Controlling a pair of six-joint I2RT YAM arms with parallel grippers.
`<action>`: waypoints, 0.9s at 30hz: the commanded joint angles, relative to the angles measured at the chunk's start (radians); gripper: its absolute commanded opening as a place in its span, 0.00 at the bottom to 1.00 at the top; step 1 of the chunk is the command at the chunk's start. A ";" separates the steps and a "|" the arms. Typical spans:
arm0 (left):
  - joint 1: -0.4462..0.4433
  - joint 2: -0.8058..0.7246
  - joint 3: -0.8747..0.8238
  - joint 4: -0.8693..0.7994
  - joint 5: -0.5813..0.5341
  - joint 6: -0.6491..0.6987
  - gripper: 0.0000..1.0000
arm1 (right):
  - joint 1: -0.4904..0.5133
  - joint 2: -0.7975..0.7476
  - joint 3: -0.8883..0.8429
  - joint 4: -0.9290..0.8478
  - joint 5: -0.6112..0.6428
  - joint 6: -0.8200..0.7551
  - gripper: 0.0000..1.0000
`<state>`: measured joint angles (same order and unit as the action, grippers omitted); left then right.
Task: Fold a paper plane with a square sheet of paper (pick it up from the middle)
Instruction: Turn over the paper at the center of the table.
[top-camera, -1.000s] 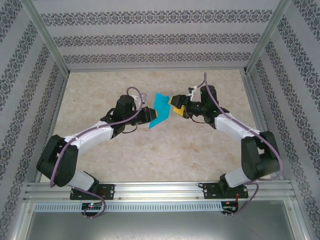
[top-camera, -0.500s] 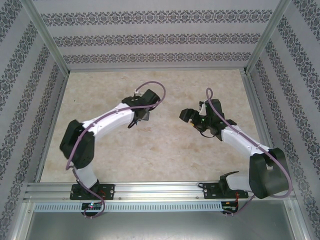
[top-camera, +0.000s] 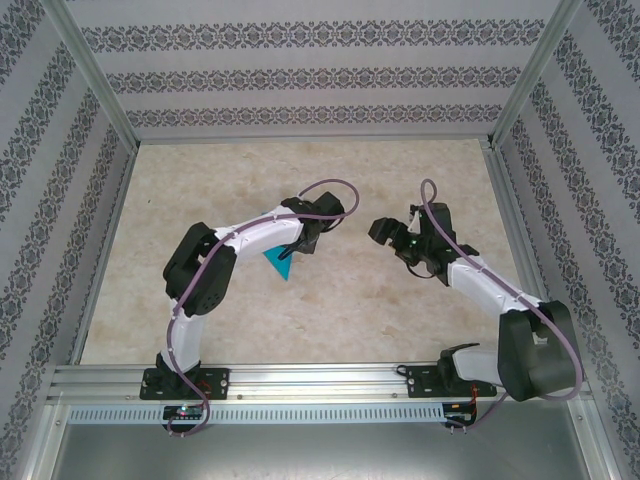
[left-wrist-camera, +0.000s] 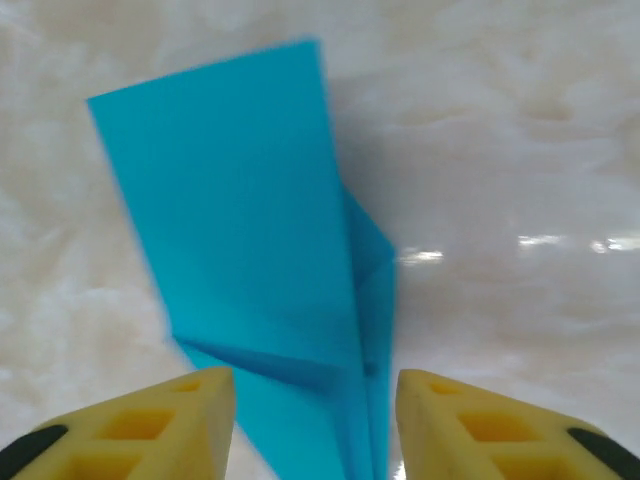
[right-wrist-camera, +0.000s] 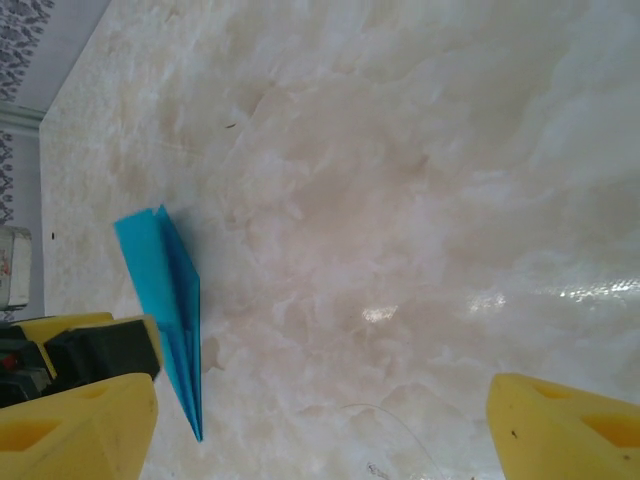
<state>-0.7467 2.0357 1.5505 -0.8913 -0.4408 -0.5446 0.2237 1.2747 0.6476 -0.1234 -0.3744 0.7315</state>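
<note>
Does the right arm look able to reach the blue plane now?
Probably, though awkwardly: the plane lies on the table near the right end effector, but the left end effector straddles it, jaws open.

The paper plane (top-camera: 279, 265) sits in the middle of the surface (top-camera: 330, 320), the left hand (top-camera: 290, 252) over it, the right hand (top-camera: 381, 230) near; from above, only parts of its edges show.

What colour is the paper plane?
The paper plane is plain cyan-blue, clearest in the left wrist view.
</note>
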 joint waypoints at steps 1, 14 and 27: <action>0.041 -0.073 -0.037 0.154 0.200 0.006 0.59 | -0.006 -0.022 0.014 -0.041 0.041 -0.028 0.84; 0.339 -0.427 -0.466 0.434 0.426 -0.087 0.98 | 0.401 0.263 0.324 -0.125 0.275 0.026 0.54; 0.553 -0.579 -0.713 0.455 0.427 -0.125 1.00 | 0.629 0.776 0.791 -0.151 0.241 0.063 0.23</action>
<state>-0.2272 1.4975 0.8555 -0.4786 -0.0071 -0.6411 0.8501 1.9984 1.3834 -0.2512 -0.1349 0.7876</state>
